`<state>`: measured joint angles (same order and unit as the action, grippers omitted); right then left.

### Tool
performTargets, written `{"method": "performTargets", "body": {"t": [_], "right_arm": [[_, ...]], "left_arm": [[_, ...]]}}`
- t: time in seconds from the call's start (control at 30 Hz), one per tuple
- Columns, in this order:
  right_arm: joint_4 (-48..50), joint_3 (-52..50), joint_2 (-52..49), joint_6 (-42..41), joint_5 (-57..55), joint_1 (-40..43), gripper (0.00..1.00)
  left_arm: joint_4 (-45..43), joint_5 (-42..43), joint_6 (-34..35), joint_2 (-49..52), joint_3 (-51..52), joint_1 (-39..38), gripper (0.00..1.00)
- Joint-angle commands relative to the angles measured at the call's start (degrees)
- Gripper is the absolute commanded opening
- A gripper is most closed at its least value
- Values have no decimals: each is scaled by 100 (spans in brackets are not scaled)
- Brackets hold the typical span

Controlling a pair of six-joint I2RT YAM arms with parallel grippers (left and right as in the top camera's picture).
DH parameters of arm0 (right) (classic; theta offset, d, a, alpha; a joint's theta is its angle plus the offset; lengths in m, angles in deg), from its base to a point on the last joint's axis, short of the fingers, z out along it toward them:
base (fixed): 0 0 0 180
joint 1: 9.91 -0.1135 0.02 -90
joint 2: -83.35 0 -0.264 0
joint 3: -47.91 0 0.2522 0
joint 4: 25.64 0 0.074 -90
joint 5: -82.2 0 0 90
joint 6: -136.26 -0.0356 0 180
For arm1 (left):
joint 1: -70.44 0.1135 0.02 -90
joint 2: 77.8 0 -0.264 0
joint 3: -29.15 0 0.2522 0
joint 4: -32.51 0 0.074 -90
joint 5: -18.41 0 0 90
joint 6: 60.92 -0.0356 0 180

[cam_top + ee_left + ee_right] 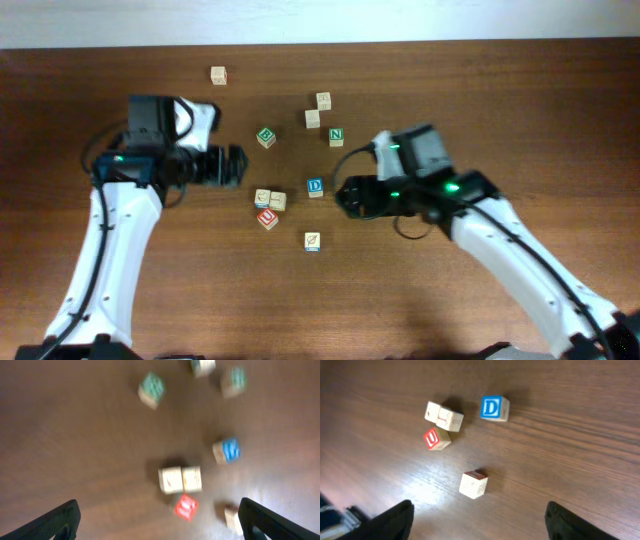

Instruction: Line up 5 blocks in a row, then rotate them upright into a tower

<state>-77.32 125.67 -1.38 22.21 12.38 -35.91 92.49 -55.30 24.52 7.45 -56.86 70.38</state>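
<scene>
The blocks lie in a loose group mid-table. The red U block (267,218) (436,438) touches two pale blocks (270,199) (444,416) that sit side by side. The blue D block (315,187) (494,408) stands to their right, and a pale blue-edged block (312,241) (473,484) lies nearer the front. My left gripper (238,166) (160,525) hovers open to the left of the group, and its view is blurred. To the right of the D block my right gripper (340,196) (480,525) hangs open. Nothing is between either pair of fingers.
Green B (265,137) and green N (336,135) cubes sit behind the group. Two more pale cubes (318,109) lie further back, and a lone one (218,75) is at the far left near the table's back edge.
</scene>
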Motion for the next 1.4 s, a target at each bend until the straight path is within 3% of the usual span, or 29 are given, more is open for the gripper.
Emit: {"method": "performTargets", "body": {"t": [0.0, 0.27, 0.5, 0.83, 1.13, 1.37], "right_arm": [[-109, 264, -470, -852, -1158, -599, 76], [96, 267, -1475, -1488, -1187, -1292, 71], [417, 267, -1803, -2146, -1261, -1484, 61], [304, 667, -2391, -2234, -1335, -1751, 57], [103, 754, -2444, -2238, -1425, -1792, 35], [63, 754, -2452, -2302, -1491, -1974, 35]], "left_arm": [[13, -813, 717, -31, -555, 87, 99], [83, -2538, 1565, 105, -579, 98, 99], [81, -2579, 1589, 452, -579, 98, 99], [85, -2579, 1587, 680, -579, 98, 99], [105, -2575, 1587, 680, -579, 96, 99], [146, -2557, 1587, 680, -579, 96, 99]]}}
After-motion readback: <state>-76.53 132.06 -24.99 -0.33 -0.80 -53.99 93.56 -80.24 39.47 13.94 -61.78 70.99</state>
